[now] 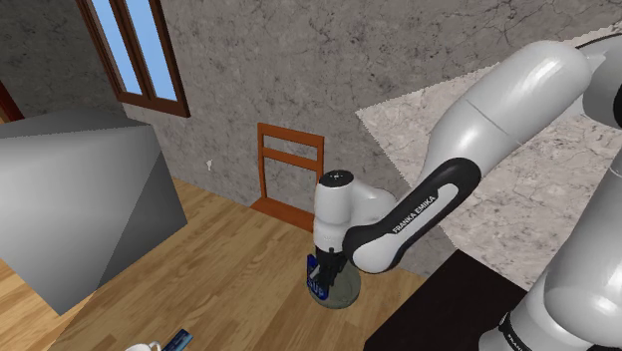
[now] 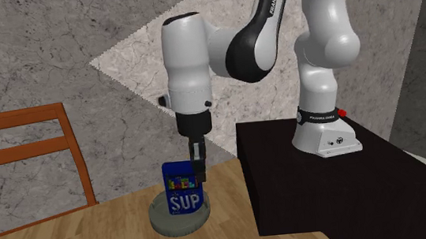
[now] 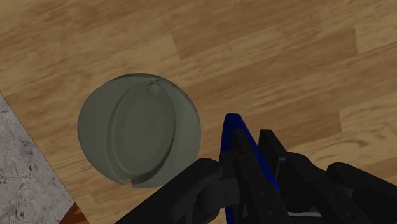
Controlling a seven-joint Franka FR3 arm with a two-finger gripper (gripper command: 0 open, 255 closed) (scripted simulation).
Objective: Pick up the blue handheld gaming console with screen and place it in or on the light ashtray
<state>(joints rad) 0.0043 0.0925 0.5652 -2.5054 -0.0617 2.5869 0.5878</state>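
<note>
The blue handheld console (image 2: 181,187) stands upright on edge, its face with a small screen and the letters SUP turned toward the second exterior view. My gripper (image 2: 198,170) comes straight down on its upper corner and is shut on it. The console's lower end sits over or in the round grey-green ashtray (image 2: 180,218) on the wooden tabletop; I cannot tell whether it touches. In the wrist view the black fingers (image 3: 270,145) clasp the console's blue edge (image 3: 230,124), with the ashtray (image 3: 139,130) beside them. The shoulder view has the console (image 1: 318,280) just above the ashtray (image 1: 341,296).
A wooden chair (image 2: 24,147) stands behind the table against the stone wall (image 1: 299,70). The black stand (image 2: 328,184) rises right beside the ashtray. A large grey box (image 1: 70,199) occupies the shoulder view's left. A small blue object (image 1: 176,339) and a white cup (image 1: 145,347) lie near the front edge.
</note>
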